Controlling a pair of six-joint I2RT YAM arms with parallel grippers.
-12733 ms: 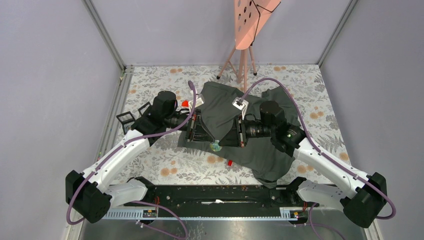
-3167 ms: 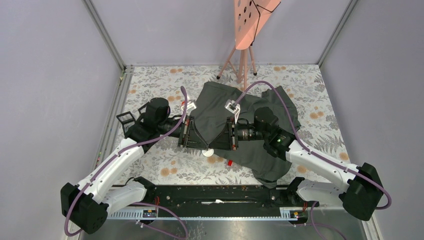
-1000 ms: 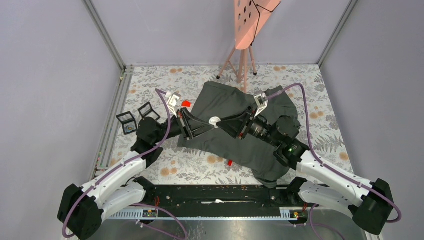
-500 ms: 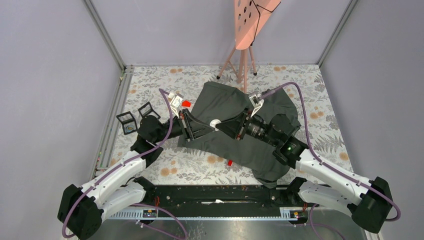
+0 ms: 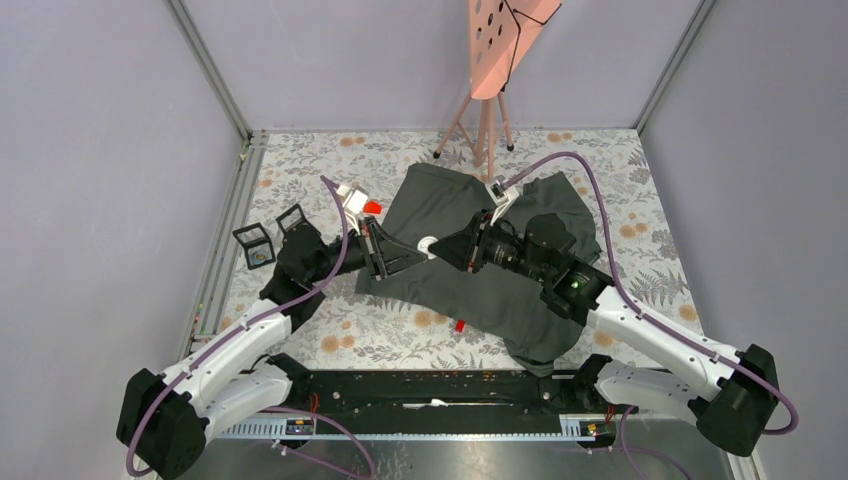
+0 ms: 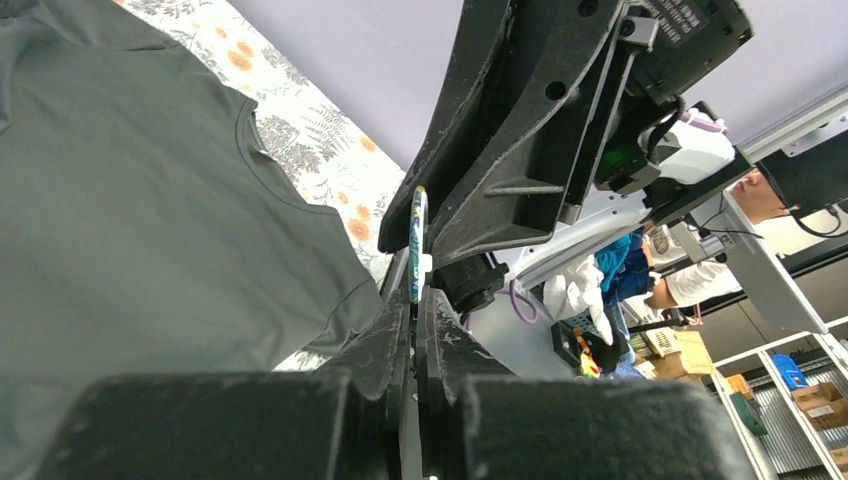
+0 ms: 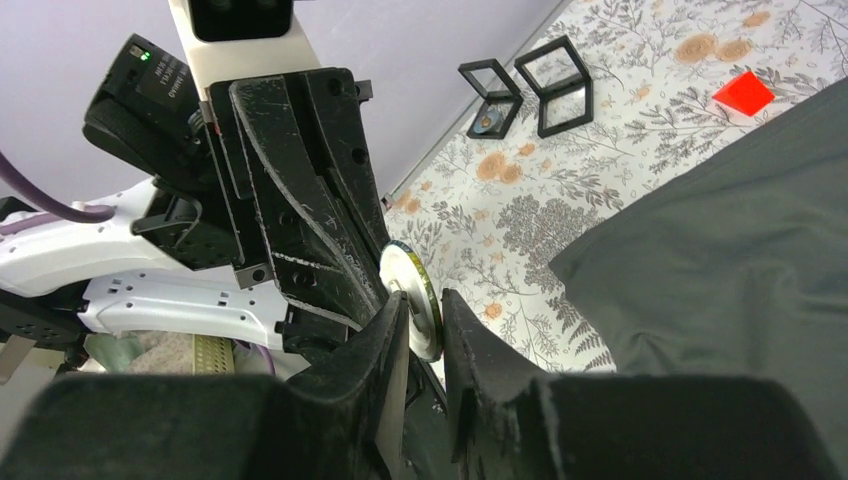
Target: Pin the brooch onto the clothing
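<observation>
The clothing (image 5: 500, 295), a dark grey T-shirt, lies spread on the floral table and also fills the left of the left wrist view (image 6: 130, 220) and the right of the right wrist view (image 7: 720, 230). Above its left edge both grippers meet tip to tip. My left gripper (image 5: 415, 250) (image 6: 416, 298) is shut on the brooch (image 5: 427, 245) (image 6: 418, 240), a round disc with a white back, held upright by its rim. My right gripper (image 5: 441, 247) (image 7: 422, 300) straddles the brooch (image 7: 410, 290) with one finger on each side and a narrow gap between them.
A red cube (image 5: 371, 207) (image 7: 743, 93) sits by the shirt's upper left. Two black frame stands (image 5: 270, 235) (image 7: 530, 90) stand near the left wall. A small red piece (image 5: 460, 325) lies in front of the shirt. A pink tripod stand (image 5: 488, 120) is at the back.
The right gripper's jaws have opened slightly around the brooch and its wrist has shifted left towards the left gripper. The left gripper has kept its grip and barely moved.
</observation>
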